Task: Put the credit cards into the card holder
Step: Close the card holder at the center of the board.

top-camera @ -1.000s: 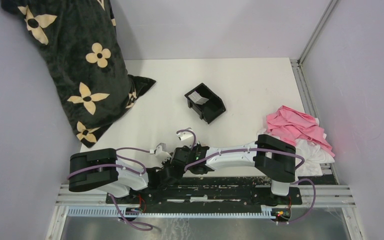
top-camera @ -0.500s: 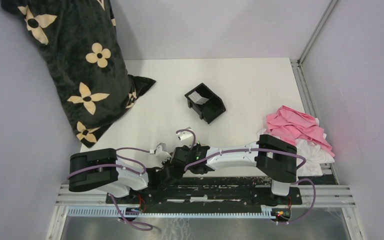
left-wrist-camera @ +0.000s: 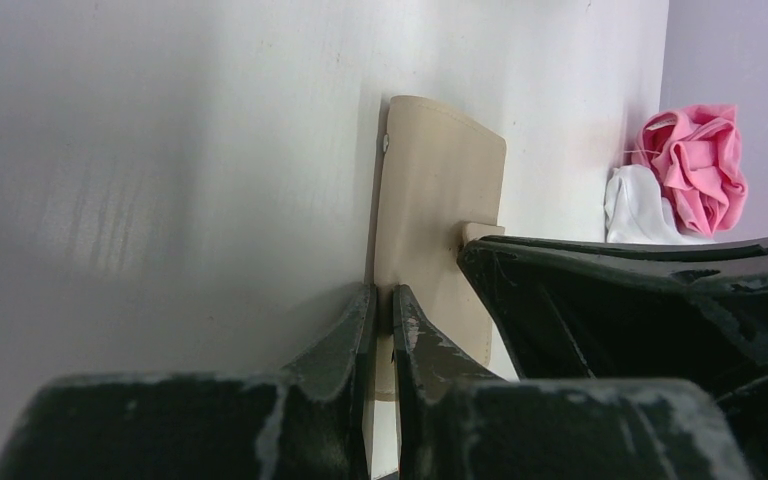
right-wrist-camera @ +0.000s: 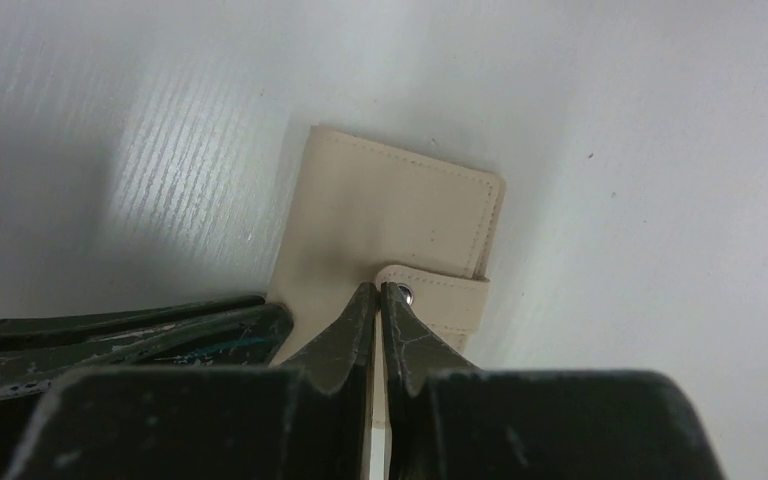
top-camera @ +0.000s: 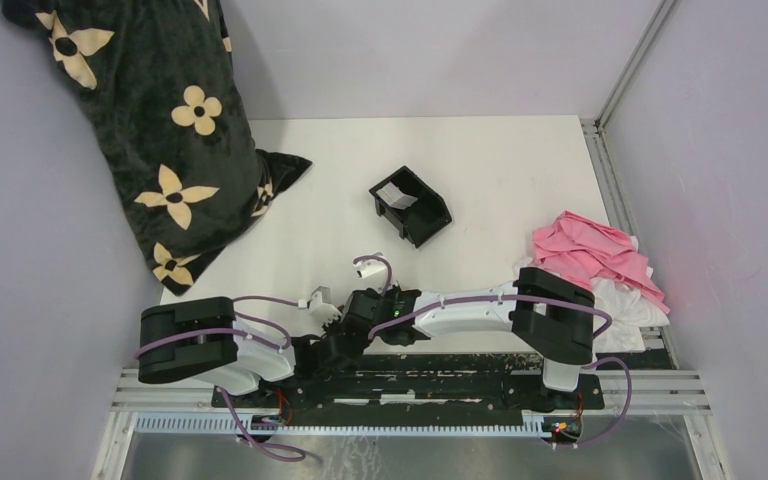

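The tan-beige card holder [left-wrist-camera: 440, 190] lies shut on the white table, its snap tab [right-wrist-camera: 445, 300] folded over one edge. My left gripper [left-wrist-camera: 385, 298] is shut on the holder's near edge. My right gripper [right-wrist-camera: 379, 291] is shut on the end of the snap tab, beside the metal snap. In the top view both grippers meet at the table's near middle and hide the holder. A pale grey-white card [top-camera: 396, 195] lies in the black tray [top-camera: 422, 215]. The golden-yellow and blue cards are out of view.
A black flower-patterned cloth [top-camera: 155, 120] covers the far left. A pink and white cloth pile [top-camera: 600, 265] lies at the right edge and also shows in the left wrist view [left-wrist-camera: 695, 165]. The black tray stands mid-table beyond the grippers.
The right wrist has shifted very slightly. Both grippers stay shut at the card holder.
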{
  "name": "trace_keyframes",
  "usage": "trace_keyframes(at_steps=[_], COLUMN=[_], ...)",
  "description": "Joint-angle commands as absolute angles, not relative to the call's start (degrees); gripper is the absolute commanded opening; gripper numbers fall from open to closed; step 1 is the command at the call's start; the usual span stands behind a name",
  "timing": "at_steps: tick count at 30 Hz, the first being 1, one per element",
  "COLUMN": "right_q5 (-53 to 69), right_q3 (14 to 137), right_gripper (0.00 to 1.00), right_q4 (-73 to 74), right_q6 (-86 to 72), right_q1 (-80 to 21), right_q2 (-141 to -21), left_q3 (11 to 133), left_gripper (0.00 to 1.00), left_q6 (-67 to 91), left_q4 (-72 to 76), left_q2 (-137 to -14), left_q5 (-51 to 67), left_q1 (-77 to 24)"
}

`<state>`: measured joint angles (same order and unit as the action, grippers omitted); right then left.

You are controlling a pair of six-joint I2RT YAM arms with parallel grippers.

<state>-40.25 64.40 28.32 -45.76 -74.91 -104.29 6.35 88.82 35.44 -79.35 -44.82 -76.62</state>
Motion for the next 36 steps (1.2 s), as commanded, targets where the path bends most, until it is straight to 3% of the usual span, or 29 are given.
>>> trace_keyframes(at_steps=[1,36], right_q5=[-39.39,-37.6], right_q3=[62.67,45.1], right_gripper=[0.09,0.07], right_q4=[24.8,13.09], right_q6=[-46.4,-51.2], right_q1=[-73.52,-71.28], right_q2=[-102.57,-90.94], left_q3=[5.1,7.6], left_gripper=[0.15,0.15], left_q6=[86.16,85.34], left_q4=[34.95,34.72], left_q2=[-80.15,-83.22], left_q5=[-45.7,-45.62], left_q1=[-76.81,-77.34])
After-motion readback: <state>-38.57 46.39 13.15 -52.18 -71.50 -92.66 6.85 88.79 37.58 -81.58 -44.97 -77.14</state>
